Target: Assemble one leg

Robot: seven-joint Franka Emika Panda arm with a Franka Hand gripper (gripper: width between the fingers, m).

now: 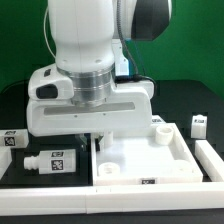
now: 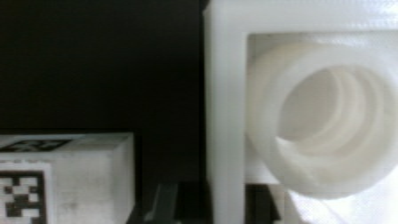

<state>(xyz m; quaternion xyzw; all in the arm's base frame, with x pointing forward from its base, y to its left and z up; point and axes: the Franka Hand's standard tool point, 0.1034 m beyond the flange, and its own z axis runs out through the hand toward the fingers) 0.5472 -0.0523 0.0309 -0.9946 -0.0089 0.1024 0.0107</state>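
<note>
The large white tray-like top [image 1: 150, 158] lies at the front, in the corner of a white fence. In the wrist view its upright wall [image 2: 228, 90] with a round threaded hole [image 2: 329, 110] fills the right of the picture. My gripper [image 2: 217, 202] is low over the top's edge nearest the exterior view's left [image 1: 98, 136]. Its dark fingers [image 2: 173, 205] stand on either side of that wall and press on it. One leg [image 1: 50, 160] with a square tag lies on the black table just beside the top, and it also shows in the wrist view [image 2: 63, 175].
Another leg [image 1: 12, 140] lies at the exterior view's far left, one [image 1: 198, 124] at the right beyond the fence, and one [image 1: 158, 128] by the top's far corner. The white fence [image 1: 214, 160] runs along the front and right.
</note>
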